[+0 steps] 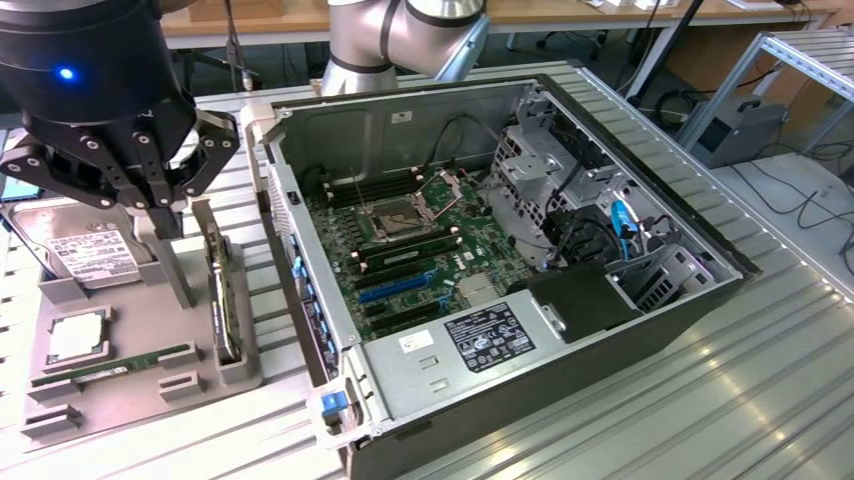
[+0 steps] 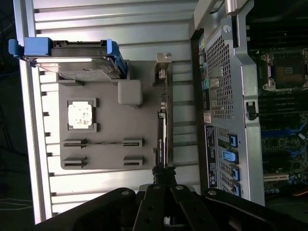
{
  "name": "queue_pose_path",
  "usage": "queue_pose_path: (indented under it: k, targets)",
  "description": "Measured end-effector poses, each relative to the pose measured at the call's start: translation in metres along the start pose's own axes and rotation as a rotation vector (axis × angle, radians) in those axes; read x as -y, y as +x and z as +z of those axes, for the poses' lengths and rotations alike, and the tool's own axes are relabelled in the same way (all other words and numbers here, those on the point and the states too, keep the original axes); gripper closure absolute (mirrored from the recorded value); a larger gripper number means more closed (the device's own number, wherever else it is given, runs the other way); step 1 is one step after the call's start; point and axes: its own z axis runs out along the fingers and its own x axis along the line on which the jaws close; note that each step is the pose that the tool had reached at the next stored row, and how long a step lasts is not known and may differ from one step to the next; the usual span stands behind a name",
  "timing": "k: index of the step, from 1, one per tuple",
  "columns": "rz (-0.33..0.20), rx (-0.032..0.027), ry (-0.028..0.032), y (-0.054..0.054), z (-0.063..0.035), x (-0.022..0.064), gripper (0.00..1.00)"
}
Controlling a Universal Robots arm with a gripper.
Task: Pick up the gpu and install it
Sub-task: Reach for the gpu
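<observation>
The gpu [image 1: 220, 290] is a thin dark card standing on edge in a slot along the grey holder tray [image 1: 147, 330], beside the open computer case [image 1: 694, 300]. In the wrist view the gpu [image 2: 162, 134] appears as a narrow dark strip, with its pale bracket end farthest from the fingers. My gripper [image 1: 144, 205] hangs above the tray, shut with nothing between its fingers, a little towards the exterior view's left of the card. In the wrist view the gripper [image 2: 161, 175] lines up with the card's near end, well above it.
The tray [image 2: 110, 115] also holds a hard drive [image 1: 91, 255] in a blue caddy [image 2: 72, 48], a square processor [image 1: 76, 337] and a green memory stick [image 1: 114, 366]. The case's motherboard [image 1: 414, 250] lies exposed with blue slots [image 1: 394, 285]. Everything rests on a ribbed metal table [image 1: 747, 400].
</observation>
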Motion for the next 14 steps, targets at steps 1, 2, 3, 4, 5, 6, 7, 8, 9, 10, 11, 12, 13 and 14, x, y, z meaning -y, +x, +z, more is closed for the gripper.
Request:
queue_pose_path:
  k: [1, 2, 3, 4, 5, 6, 7, 8, 9, 10, 11, 12, 13, 14]
  targets:
    - [0.000, 0.0000, 0.0001, 0.0000, 0.0000, 0.0005, 0.89]
    - [0.000, 0.0000, 0.0000, -0.0001, 0.0000, 0.0017, 0.89]
    - [0.000, 0.0000, 0.0000, -0.0001, -0.0001, 0.0023, 0.89]
    - [0.000, -0.0001, 0.0001, -0.0002, -0.0002, 0.0029, 0.89]
    - [0.000, 0.0000, 0.0001, -0.0003, -0.0002, 0.0038, 0.89]
    - [0.000, -0.0001, 0.0001, -0.0003, -0.0002, 0.0045, 0.89]
    - [0.000, 0.0000, 0.0001, -0.0004, -0.0003, 0.0052, 0.89]
    - [0.000, -0.0001, 0.0000, -0.0004, -0.0003, 0.0058, 0.89]
    - [0.000, -0.0001, 0.0001, -0.0005, -0.0003, 0.0065, 0.89]
    - [0.000, 0.0001, 0.0000, -0.0005, -0.0003, 0.0071, 0.89]
    - [0.000, 0.0000, 0.0000, -0.0006, -0.0003, 0.0076, 0.89]
    - [0.000, 0.0000, 0.0000, -0.0006, -0.0004, 0.0082, 0.89]
    - [0.000, 0.0000, 0.0000, -0.0007, -0.0004, 0.0088, 0.89]
    - [0.000, 0.0000, 0.0000, -0.0007, -0.0004, 0.0094, 0.89]
